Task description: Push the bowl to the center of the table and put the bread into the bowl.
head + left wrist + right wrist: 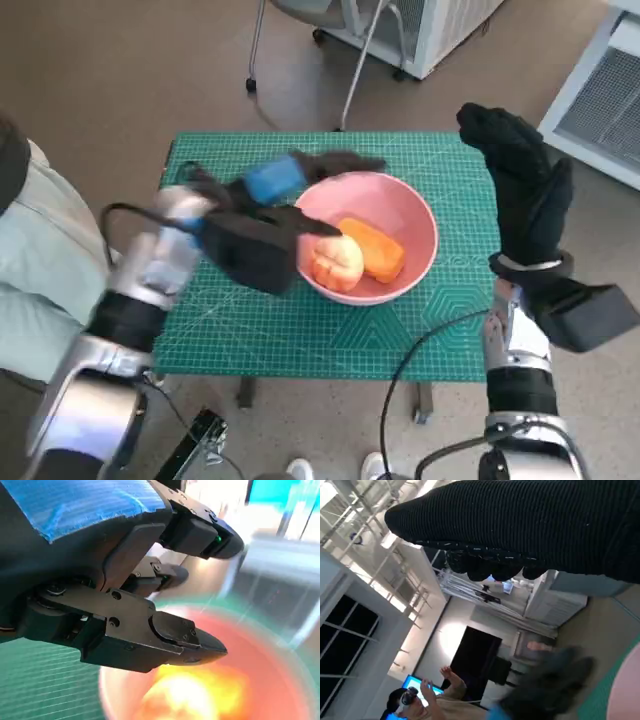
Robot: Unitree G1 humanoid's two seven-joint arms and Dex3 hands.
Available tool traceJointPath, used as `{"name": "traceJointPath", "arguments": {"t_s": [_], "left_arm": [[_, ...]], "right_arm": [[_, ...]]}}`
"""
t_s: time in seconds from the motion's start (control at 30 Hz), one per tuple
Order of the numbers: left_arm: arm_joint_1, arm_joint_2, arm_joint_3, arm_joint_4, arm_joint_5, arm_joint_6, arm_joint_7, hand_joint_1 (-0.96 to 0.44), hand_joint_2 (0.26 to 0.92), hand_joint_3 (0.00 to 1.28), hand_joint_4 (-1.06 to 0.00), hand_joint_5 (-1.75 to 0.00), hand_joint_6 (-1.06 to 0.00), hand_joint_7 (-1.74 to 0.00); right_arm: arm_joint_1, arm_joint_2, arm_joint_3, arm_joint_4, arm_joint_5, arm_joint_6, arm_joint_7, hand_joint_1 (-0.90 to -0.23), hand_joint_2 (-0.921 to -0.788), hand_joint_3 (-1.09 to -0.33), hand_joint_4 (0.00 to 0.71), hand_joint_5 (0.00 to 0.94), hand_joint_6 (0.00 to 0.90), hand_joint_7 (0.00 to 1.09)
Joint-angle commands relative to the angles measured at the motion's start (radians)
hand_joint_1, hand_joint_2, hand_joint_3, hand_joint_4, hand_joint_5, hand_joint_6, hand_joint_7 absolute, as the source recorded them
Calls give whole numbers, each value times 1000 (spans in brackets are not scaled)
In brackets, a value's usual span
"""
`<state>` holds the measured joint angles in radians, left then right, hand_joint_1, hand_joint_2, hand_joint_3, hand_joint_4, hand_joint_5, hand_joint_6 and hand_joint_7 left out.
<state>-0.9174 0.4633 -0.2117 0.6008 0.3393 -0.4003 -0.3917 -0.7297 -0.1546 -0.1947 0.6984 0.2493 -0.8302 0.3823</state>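
Left hand point(262, 225), black and hard-shelled with glossy blue tape over its back, hovering at the near-left rim of the bowl point(418, 225), fingers apart, gripping nothing; blunt, jointed plastic fingers point(180, 637) spread above the blurred pink interior in the left wrist view. Right hand point(520, 185), sheathed in a ribbed black knitted glove, raised upright off the table's right edge, fingers extended and empty. Smooth, round pink bowl sitting near the middle of the table, on a green cutting mat point(300, 330) ruled with fine white grid lines. Inside the bowl, two pieces of bread: a pale, rounded, scored bun point(336, 260) against the near-left wall, touching a flatter, orange-brown oblong loaf point(372, 248) beside it. Beyond the table, thin metal chair legs point(355, 70) on wheels over brown floor. A person with raised hands point(432, 692) in the right wrist view.
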Motion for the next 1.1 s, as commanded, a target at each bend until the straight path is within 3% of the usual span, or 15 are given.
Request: {"name": "traceJointPath", "arguments": {"t_s": [0.03, 0.1, 0.17, 0.3, 0.37, 0.47, 0.77, 1.1], "left_arm": [[66, -3, 129, -4, -148, -75, 52, -120, 920, 57, -516, -133, -345, -756], [93, -26, 179, -21, -225, -88, 58, -121, 920, 56, -517, -174, -334, -795], [114, -45, 216, -35, -287, -90, 58, -109, 919, 54, -384, -494, -296, -877], [183, -103, 275, -110, -353, -67, 127, -53, 914, 87, -257, -760, -271, -919], [212, -124, 286, -139, -346, -77, 171, -20, 867, 219, -213, -838, -264, -923], [239, -140, 291, -161, -330, -95, 211, -1, 796, 403, -177, -907, -246, -950], [264, -155, 297, -187, -321, -100, 244, 20, 708, 643, -100, -1055, -169, -1071], [239, -182, 324, -162, -376, -103, 234, 16, 691, 706, -74, -1068, -119, -1113]], "right_arm": [[-6, -7, -5, 1, -16, 7, -28, -451, -921, -659, 387, 0, 60, 800], [-11, -5, -6, -6, -16, 21, -38, -449, -921, -662, 384, 0, 61, 799], [-14, -2, -5, -13, -15, 33, -44, -448, -921, -662, 384, 1, 68, 800], [-19, 7, 0, -51, -5, 66, -55, -449, -921, -660, 387, 2, 75, 799], [-18, 12, 5, -78, -8, 84, -65, -454, -921, -658, 389, 4, 79, 797], [-18, 16, 10, -110, -13, 105, -78, -463, -921, -646, 392, 5, 85, 790], [-31, 19, 26, -159, -51, 142, -118, -498, -921, -591, 393, 4, 97, 772], [-38, 9, 37, -148, -93, 153, -145, -510, -921, -586, 403, 9, 95, 745]]}}
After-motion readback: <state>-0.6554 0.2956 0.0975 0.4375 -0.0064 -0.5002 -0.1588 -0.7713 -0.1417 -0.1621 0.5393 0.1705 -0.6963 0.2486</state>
